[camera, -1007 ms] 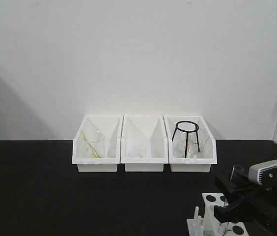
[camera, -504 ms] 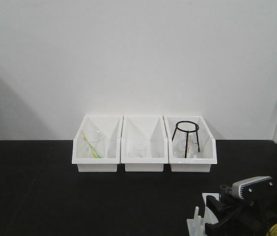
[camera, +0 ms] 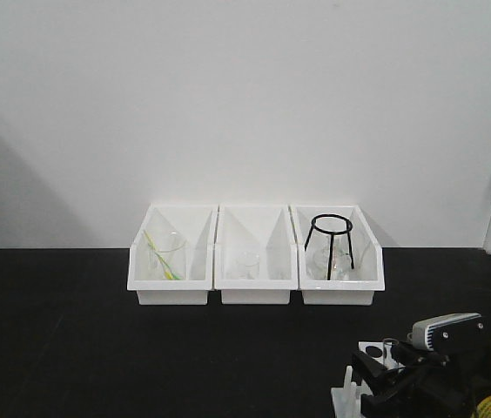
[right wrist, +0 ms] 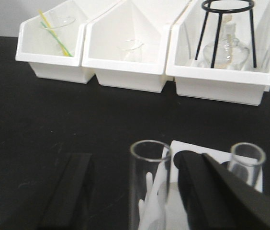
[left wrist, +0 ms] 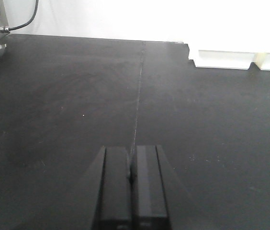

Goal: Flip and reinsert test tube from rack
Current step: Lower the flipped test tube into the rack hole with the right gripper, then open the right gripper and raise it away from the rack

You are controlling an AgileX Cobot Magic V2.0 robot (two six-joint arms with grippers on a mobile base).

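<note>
**Q:** Right wrist-mounted view: which step, and where is the test tube?

**A:** Release after placing. Shows the test tube (right wrist: 147, 189) upright in the rack (right wrist: 207, 149), rimmed end up, at the near-left corner. Shows a second tube (right wrist: 246, 163) standing further right in the same rack. Places the right gripper (right wrist: 131, 158) around the first tube with jaws wide apart, one finger on each side, nothing held. Contact with the glass is hard to judge at this angle; probably none now.

**Q:** And the left gripper?

**A:** Left gripper (left wrist: 131, 167): fingers pressed together, nothing held, hovering over bare black table (left wrist: 53, 96), well apart from the rack.

**Q:** Next move?

**A:** Calls for backing the open gripper away, leaving the tube in the rack. Risks tipping the light rack if the retreat goes off-axis.

**Q:** Change from the earlier front-facing frames?

**A:** Sits lower and further left than a second ago, down at the rack. Uncovers slightly more of the rack's holed top plate than half a second ago. White bins (camera: 254, 296) unchanged.
</note>
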